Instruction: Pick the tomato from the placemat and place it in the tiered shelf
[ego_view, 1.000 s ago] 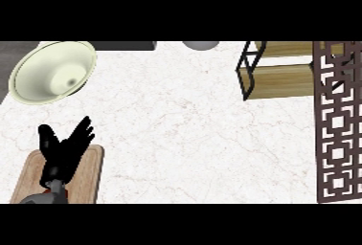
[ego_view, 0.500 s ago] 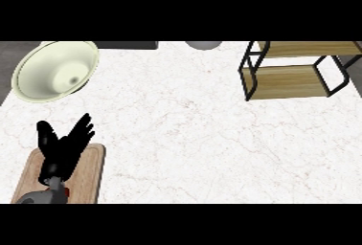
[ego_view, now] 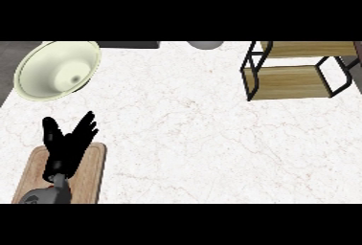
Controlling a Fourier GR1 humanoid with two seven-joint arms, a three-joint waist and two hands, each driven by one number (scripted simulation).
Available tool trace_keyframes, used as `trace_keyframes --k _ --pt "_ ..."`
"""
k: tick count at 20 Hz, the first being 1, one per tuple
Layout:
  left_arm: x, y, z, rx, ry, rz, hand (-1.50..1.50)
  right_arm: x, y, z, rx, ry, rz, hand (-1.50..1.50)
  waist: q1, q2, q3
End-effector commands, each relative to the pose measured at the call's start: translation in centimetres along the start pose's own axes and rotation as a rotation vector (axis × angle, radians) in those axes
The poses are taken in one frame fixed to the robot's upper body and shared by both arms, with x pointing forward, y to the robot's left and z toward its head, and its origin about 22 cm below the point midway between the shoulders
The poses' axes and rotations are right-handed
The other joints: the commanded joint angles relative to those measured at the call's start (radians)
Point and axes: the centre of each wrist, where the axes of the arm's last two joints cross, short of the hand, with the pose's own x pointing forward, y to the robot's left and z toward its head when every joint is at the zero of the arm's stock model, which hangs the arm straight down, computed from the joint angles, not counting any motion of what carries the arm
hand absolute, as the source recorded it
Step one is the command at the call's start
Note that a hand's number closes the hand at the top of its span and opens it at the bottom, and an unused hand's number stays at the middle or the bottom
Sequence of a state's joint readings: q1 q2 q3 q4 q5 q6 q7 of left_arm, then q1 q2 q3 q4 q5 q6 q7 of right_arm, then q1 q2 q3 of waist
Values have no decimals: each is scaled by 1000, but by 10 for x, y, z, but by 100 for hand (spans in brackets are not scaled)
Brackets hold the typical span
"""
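White marble tabletop (ego_view: 191, 143), left robot hand (ego_view: 67, 143) over the placemat (ego_view: 90, 170).

At lower left the wooden placemat lies on the marble, and the left robot hand sits above its upper end with fingers straight and spread, gripping nothing (the grey forearm comes in from the bottom edge). No tomato shows; whether the robot hand hides it I cannot tell. A pale green bowl (ego_view: 56, 69) rests at upper left, well apart from the mat. The shelf (ego_view: 293, 69), black-framed with wooden tiers, stands at upper right. A small grey round thing (ego_view: 205, 44) sits at the far edge between bowl and shelf.
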State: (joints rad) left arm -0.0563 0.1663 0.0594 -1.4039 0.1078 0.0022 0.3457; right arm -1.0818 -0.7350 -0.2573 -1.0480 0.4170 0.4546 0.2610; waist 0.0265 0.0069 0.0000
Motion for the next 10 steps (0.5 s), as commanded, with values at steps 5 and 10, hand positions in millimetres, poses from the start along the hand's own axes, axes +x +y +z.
trace_keyframes --k 5,10 --pt "-13 1 3 -17 4 2 0 -16 38 -36 -12 -8 45 150 8 2 0" --pt "3 12 -6 4 -15 -22 0 -36 45 -42 -20 0 64 150 0 2 0"
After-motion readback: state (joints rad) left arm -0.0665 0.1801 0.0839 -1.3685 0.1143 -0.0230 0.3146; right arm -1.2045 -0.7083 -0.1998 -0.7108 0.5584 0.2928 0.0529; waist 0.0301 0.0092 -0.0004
